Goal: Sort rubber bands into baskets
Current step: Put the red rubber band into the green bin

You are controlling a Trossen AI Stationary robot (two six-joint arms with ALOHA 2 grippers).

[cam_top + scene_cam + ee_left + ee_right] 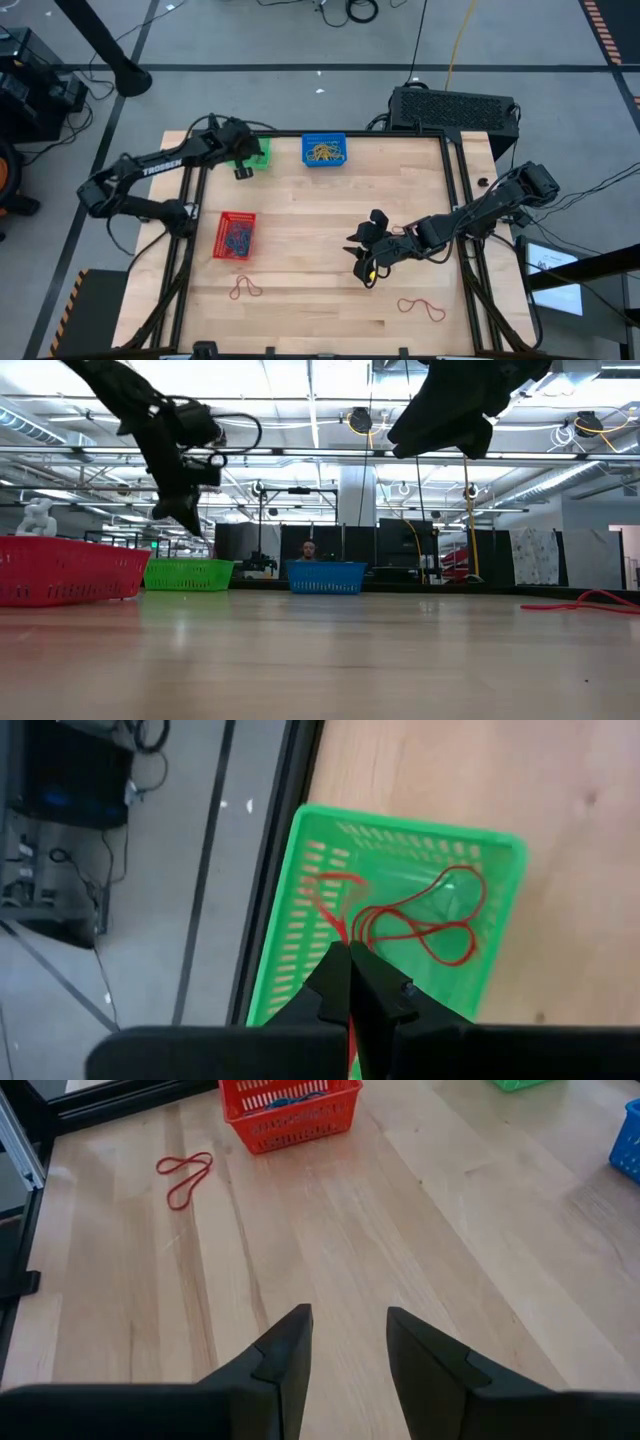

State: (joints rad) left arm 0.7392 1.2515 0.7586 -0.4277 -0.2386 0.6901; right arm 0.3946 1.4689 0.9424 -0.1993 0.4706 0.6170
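My left gripper point(348, 952) is shut on a red rubber band point(330, 905) above the green basket point(300, 935), which stands at the table's far left point(262, 152). Another red band point(425, 925) lies on that basket's floor. My right gripper point(348, 1342) is open and empty, above the bare wood right of the table's middle point(365, 255). The blue basket point(324, 150) holds yellow bands. The red basket point(235, 236) holds dark bands. Two red bands point(245, 290) point(422, 308) lie flat on the table near its front. My left gripper pinches a strand of the red band point(340, 932) between its two fingertips, coming from above and pointing down into the green basket. The rest of the band trails from the fingertips over the basket's mesh side point(322, 885), slack.
Black frame rails point(190, 250) run along the table's left and right sides. A black box point(452, 108) stands behind the far right corner. Bare wood lies open in the table's middle point(320, 220).
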